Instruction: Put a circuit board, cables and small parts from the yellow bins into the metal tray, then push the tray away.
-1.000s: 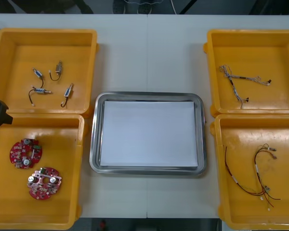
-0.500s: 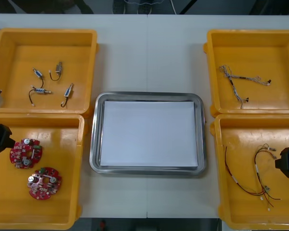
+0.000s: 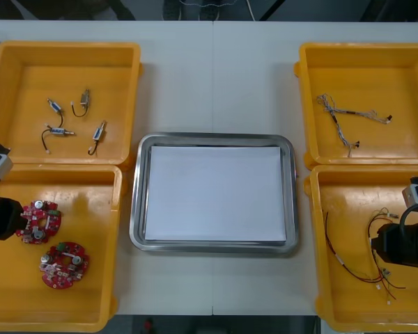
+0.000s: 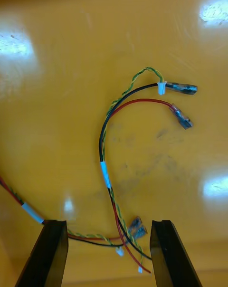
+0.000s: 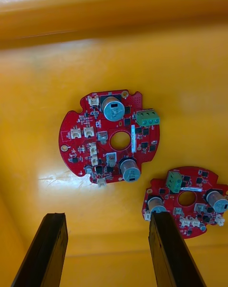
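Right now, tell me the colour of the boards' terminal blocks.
Green blocks on both red boards, ahead of the open left gripper; clearest in the left wrist view.

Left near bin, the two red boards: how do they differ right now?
Far board sits right beside the left gripper; near board lies apart from it, nearer the robot. In the left wrist view the far board lines up with the gap between the open jaws; the near board is off ahead of one finger. Shared: both round, red, flat in the same yellow bin, ungrasped.
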